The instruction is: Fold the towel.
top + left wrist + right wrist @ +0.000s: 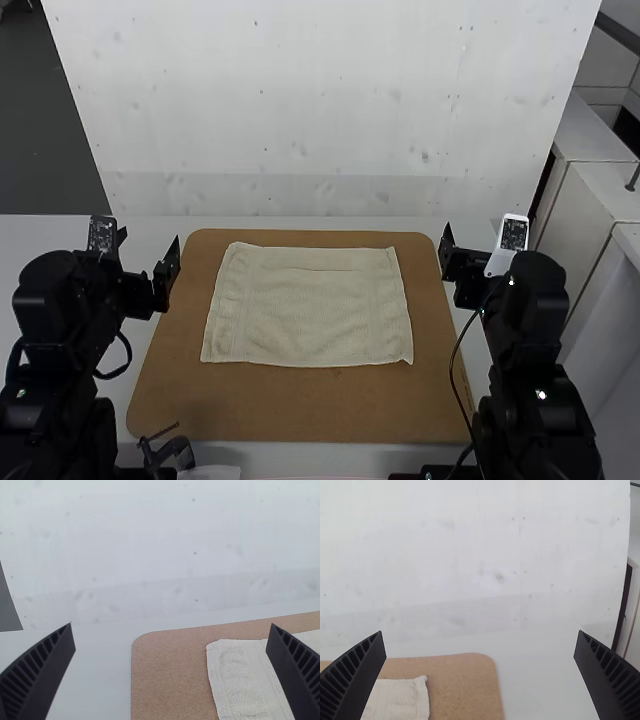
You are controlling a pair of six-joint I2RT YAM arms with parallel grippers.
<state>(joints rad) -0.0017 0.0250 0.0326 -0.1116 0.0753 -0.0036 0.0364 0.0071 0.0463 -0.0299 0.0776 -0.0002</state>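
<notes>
A cream towel (pixel 310 308) lies spread flat near the middle of the brown board, its long sides running left to right. At the board's left edge my left gripper (pixel 170 262) is open, off the towel. My right gripper (pixel 445 250) stands open past the towel's right side. In the left wrist view, the open left gripper (pixel 171 627) has the towel (pixel 245 680) partly behind one finger. In the right wrist view, the right gripper (pixel 480 634) is wide apart, and a corner of the towel (pixel 402 700) shows beside one finger.
The brown board (pixel 300 405) rests on a white table (pixel 160 228), with a pale upright panel (pixel 320 110) behind it. A small dark device (pixel 168 452) sits by the board's near left corner. White cabinets (pixel 600 190) stand at the right.
</notes>
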